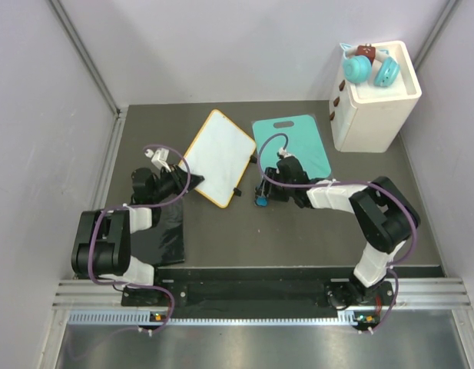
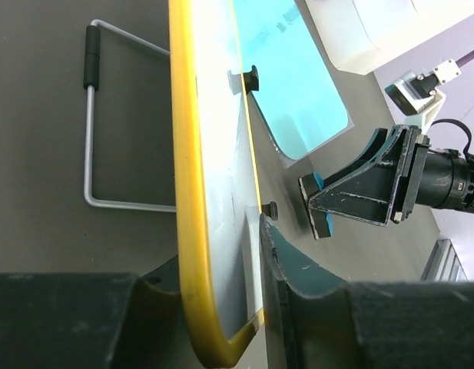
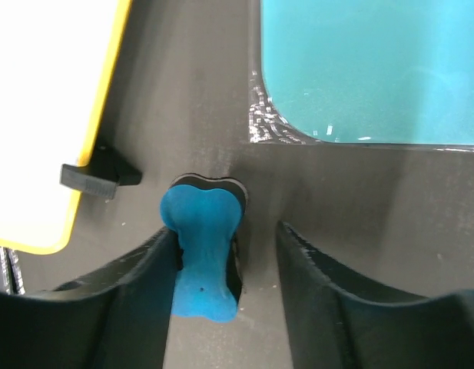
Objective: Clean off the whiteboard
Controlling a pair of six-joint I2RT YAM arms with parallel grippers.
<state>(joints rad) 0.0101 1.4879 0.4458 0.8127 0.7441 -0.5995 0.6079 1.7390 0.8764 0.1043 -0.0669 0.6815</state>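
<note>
- Resting at the middle of the dark table [image 1: 298, 238], the whiteboard [image 1: 219, 157] is seen turned at an angle, its white face up and its orange frame around it.
- A wire stand [image 2: 89, 154] is seen behind the board in the left wrist view.
- The board's near left edge is straddled by the left gripper [image 2: 221, 292], one finger on each side. Whether the frame is pinched cannot be told.
- The right gripper [image 3: 225, 242] is held spread just right of the board, near a black clip [image 3: 98, 175].
- A blue eraser [image 3: 200, 246] is seen between its fingers, touching the left one and apart from the right one.
- A teal cutting board [image 1: 298, 146] is laid right of the whiteboard, a white container [image 1: 375, 115] at the far right, a black mat [image 1: 161, 234] at the near left.
</note>
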